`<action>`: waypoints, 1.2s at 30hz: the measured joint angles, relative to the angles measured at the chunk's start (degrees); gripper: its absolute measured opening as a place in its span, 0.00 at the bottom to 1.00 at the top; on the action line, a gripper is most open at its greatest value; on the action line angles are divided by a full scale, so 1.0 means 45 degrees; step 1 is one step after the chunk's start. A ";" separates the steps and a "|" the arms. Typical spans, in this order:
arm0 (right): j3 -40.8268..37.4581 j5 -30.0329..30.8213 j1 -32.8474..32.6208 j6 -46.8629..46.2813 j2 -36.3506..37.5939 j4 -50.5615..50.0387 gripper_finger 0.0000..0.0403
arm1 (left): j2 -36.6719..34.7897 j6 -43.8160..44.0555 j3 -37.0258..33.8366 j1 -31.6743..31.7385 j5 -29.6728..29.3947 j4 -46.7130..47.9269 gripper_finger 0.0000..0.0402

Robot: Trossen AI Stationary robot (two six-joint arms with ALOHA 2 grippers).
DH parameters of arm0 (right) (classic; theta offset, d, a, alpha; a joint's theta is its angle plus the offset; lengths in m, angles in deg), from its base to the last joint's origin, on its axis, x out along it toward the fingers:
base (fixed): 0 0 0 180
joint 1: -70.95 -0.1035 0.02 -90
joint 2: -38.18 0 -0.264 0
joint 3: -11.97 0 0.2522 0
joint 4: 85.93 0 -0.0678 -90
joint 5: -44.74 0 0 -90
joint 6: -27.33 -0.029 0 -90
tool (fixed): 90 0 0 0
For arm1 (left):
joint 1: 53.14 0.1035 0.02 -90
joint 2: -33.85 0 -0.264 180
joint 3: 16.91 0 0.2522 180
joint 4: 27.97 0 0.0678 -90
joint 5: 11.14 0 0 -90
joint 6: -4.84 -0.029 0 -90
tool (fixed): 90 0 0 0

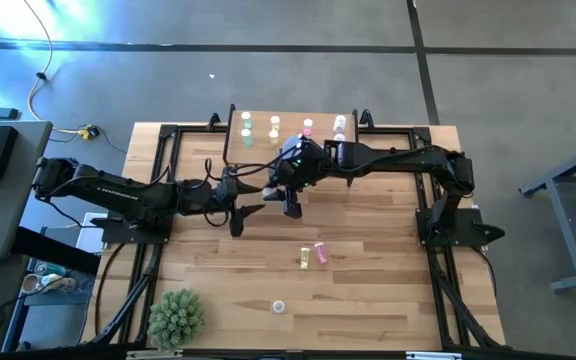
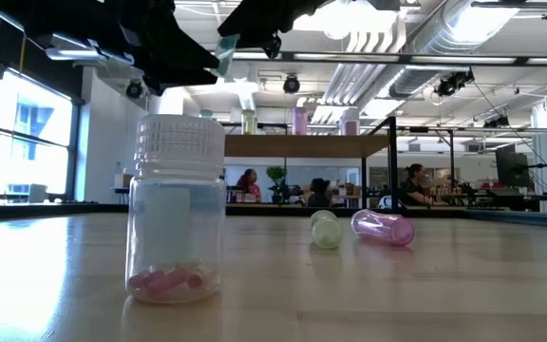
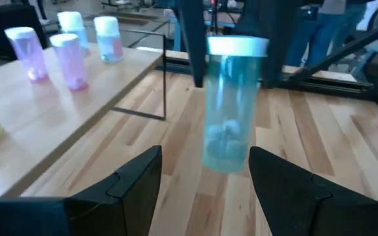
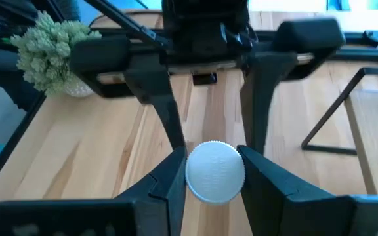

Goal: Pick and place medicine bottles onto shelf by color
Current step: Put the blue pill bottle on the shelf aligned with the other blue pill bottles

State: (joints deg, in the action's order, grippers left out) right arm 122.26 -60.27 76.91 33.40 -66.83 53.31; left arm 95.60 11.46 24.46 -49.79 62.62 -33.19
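A pale green bottle (image 3: 231, 105) is held upright by its white cap between the fingers of the right gripper (image 4: 215, 172), above the table near the centre of the high view, just below the shelf (image 1: 230, 138). The left gripper (image 3: 205, 190) is spread wide on either side of it, not touching. No writing can be read. Open tabletop (image 1: 368, 300) lies below, where a yellow bottle (image 1: 306, 258) and a pink bottle (image 1: 320, 252) lie.
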 joint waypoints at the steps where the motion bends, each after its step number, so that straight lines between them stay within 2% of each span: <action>1: 0.0000 -0.0005 -0.0004 0.0000 0.0000 0.0070 0.27 | 0.0000 -0.0061 0.0000 0.0000 -0.0010 -0.0126 0.54; 11: 0.0000 -0.0020 -0.0004 -0.0002 -0.0258 0.0637 0.27 | -0.0005 -0.0280 0.0000 0.0000 0.0131 -0.0541 0.53; 27: 0.0000 -0.0015 0.0010 -0.0238 -0.0262 0.0638 0.27 | -0.0005 -0.0848 0.0000 -0.0005 0.0182 -0.0519 0.24; 31: 0.0000 -0.0015 0.0010 -0.0238 -0.0262 0.0632 0.27 | -0.0005 -0.0846 0.0000 -0.0005 0.0177 -0.0518 0.21; 36: 0.0000 -0.0019 0.0005 -0.0146 -0.0262 0.0637 0.27 | -0.0005 -0.0841 0.0000 -0.0005 0.0173 -0.0518 0.23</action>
State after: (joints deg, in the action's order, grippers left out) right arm 122.26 -60.36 76.93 32.74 -68.01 56.17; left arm 95.58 7.68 24.46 -49.81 63.40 -35.52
